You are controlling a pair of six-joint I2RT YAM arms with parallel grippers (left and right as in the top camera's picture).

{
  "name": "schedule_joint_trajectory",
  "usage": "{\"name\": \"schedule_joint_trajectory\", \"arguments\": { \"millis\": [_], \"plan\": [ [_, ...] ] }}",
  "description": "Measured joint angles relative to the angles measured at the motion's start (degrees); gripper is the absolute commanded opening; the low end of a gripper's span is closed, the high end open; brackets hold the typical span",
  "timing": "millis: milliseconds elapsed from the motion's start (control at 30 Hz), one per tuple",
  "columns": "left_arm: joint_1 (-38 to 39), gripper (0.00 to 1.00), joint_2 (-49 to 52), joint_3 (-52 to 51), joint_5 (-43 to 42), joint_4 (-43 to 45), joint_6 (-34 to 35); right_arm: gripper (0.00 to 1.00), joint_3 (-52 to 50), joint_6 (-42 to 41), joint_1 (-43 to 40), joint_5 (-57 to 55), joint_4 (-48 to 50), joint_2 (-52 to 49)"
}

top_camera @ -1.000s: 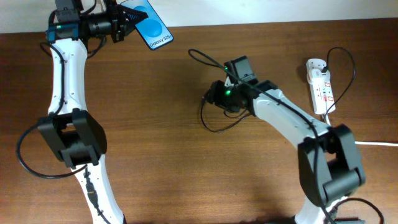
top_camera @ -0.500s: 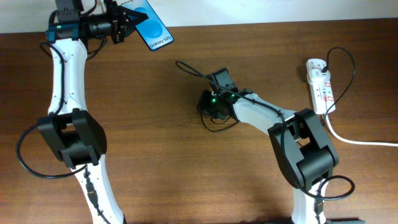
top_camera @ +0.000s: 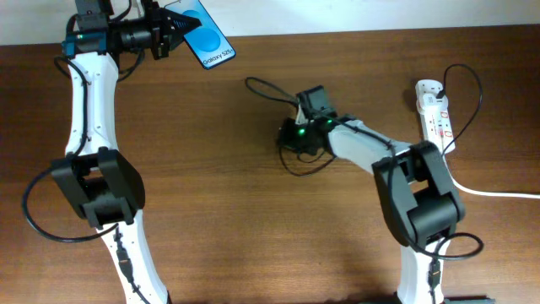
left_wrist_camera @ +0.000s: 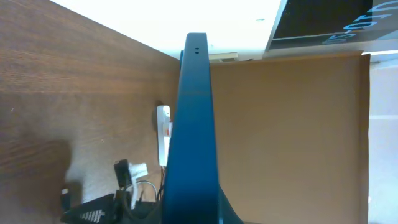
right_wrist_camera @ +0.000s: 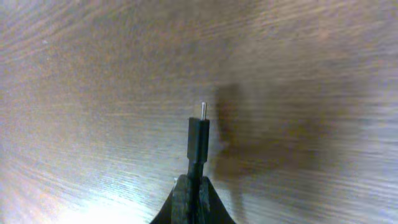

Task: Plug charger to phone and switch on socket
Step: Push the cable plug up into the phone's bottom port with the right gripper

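Right wrist shows the charger (right_wrist_camera: pixel 198 140) clenched in the right gripper (right_wrist_camera: pixel 193 188), with open table (right_wrist_camera: pixel 93 74) all round. Overhead shows the left gripper (top_camera: pixel 177 28) grasping the phone (top_camera: pixel 209 40) at the far edge and the socket (top_camera: pixel 434 118) near the right edge.

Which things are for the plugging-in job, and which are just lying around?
For the job: blue-screened black smartphone, in the left hand; thin black charger cable, in the right hand; white oblong power strip with red marks.
Just there: brown wooden table; the strip's thick white cord.
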State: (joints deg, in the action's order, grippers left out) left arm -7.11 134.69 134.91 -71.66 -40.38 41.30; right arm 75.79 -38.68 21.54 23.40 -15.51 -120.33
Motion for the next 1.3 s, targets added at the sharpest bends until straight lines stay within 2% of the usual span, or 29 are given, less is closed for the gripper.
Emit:
{"name": "schedule_joint_trajectory", "arguments": {
  "millis": [100, 200, 367, 467, 633, 733, 833, 1000, 1100, 1300],
  "plan": [
    [0.0, 0.00, 0.0, 0.0, 0.0, -0.1, 0.0, 0.04, 0.0, 7.0, -1.0, 2.2, -5.9, 9.0],
    [0.0, 0.00, 0.0, 0.0, -0.4, -0.1, -0.2, 0.04, 0.0, 10.5, -1.2, 2.7, -10.3, 17.0],
    [0.9, 0.00, 0.0, 0.0, -5.0, -0.1, -4.7, 0.04, 0.0, 19.1, -3.1, 5.9, -21.7, 33.9],
    [2.7, 0.00, 0.0, 0.0, -8.3, -0.1, -8.0, 0.04, 0.0, 24.4, -3.2, 12.8, -24.0, 35.9],
    [5.0, 0.00, 0.0, 0.0, -12.6, -0.1, -11.8, 0.04, 0.0, 26.9, -3.2, 19.7, -24.2, 35.9],
    [6.0, 0.00, 0.0, 0.0, -13.2, -0.1, -12.6, 0.04, -0.1, 25.0, -3.2, 21.7, -20.5, 35.9],
    [7.9, 0.00, 0.0, 0.0, -13.3, -0.1, -12.9, 0.04, -0.3, 18.8, -2.6, 22.2, -12.9, 35.7],
    [8.6, 0.00, 0.0, 0.0, -13.5, -1.6, -11.5, 0.04, -0.3, 12.5, -0.3, 22.1, -9.7, 33.1],
    [8.8, 0.00, 0.0, 0.0, -13.7, -4.2, -10.2, 0.04, -0.4, 6.2, -0.3, 21.1, -2.8, 32.7],
    [8.9, 0.00, 0.0, 0.0, -13.7, -3.8, -7.6, 0.04, -0.4, -2.6, 0.0, 19.7, -0.2, 30.2]
  ]
}}
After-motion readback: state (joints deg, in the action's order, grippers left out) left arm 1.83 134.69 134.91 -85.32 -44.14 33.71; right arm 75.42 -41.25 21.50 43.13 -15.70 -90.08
